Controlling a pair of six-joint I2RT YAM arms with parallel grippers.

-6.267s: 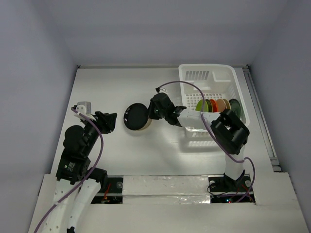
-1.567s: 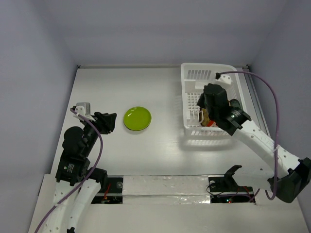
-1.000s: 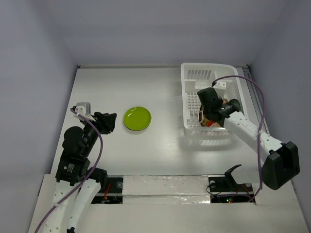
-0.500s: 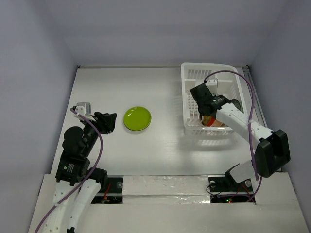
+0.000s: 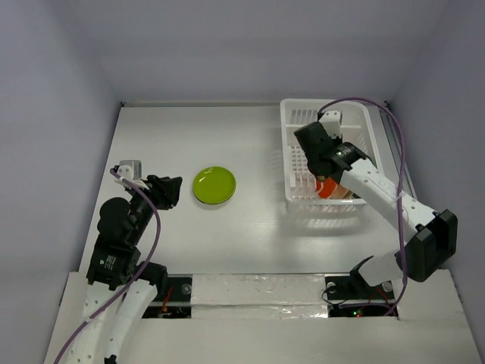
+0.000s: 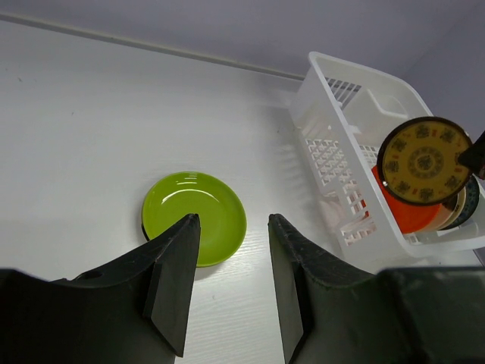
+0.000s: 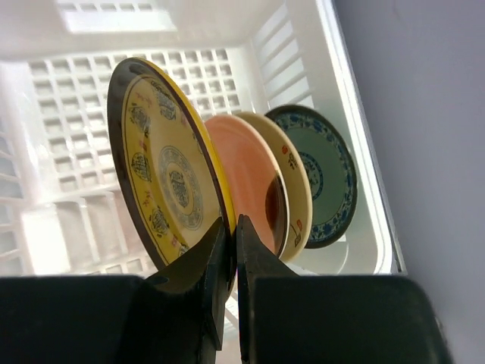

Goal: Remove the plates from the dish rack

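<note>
The right gripper [image 7: 230, 227] is over the rack [image 5: 288, 163], which stands at the far right side of the table [image 6: 91, 114]. Its two fingers are pressed on the lower rim of the yellow plate [image 7: 163, 174], one on each face, so the rim is pinched between them. This plate has a dark edge and a brown pattern, and it is upright on its edge. In the left wrist view it is higher than the other plates and its top is above the rim of the rack. Behind it, three more plates stand on edge in a row inside the rack, at the right end: first the orange plate [image 7: 250, 167], then the cream plate [image 7: 292, 182], then the blue plate [image 7: 326, 178], which is nearest to the rack wall. I cannot tell if the yellow plate touches the orange one. The green plate [image 6: 195, 216] lies flat on the table, well apart from the rack, to its left, and a dark edge shows under it. The left gripper [image 6: 231, 288] is above the table to the left of the green plate, not touching it. Its fingers [image 6: 174, 280] are spread and nothing is between them.
</note>
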